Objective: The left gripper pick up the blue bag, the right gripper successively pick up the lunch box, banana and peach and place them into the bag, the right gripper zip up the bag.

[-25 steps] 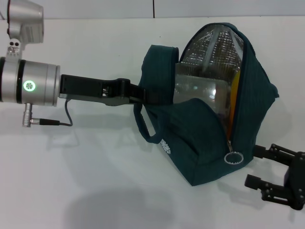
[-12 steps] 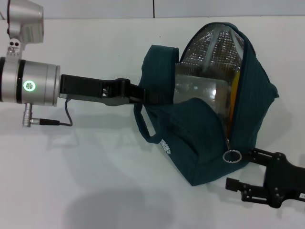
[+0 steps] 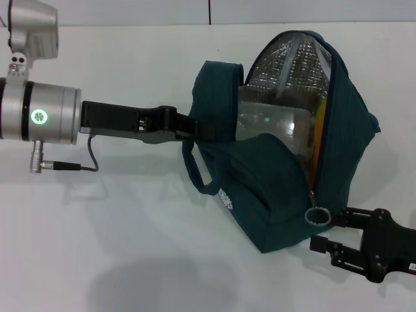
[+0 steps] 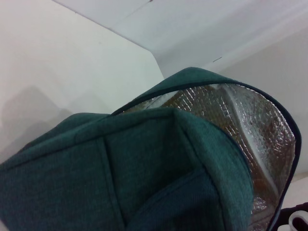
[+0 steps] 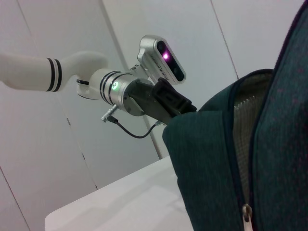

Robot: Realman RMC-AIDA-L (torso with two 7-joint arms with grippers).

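Our right tool, fingers spread, has moved closer beside the ring zip-pull of the dark teal fabric bag; zipping comes next, while our left tool pinches the bag's far side.

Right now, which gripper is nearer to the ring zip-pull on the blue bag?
The right gripper. Its open fingers sit right beside the ring zip-pull at the low end of the blue bag. The left gripper holds the bag's far side, across the bag from the pull.
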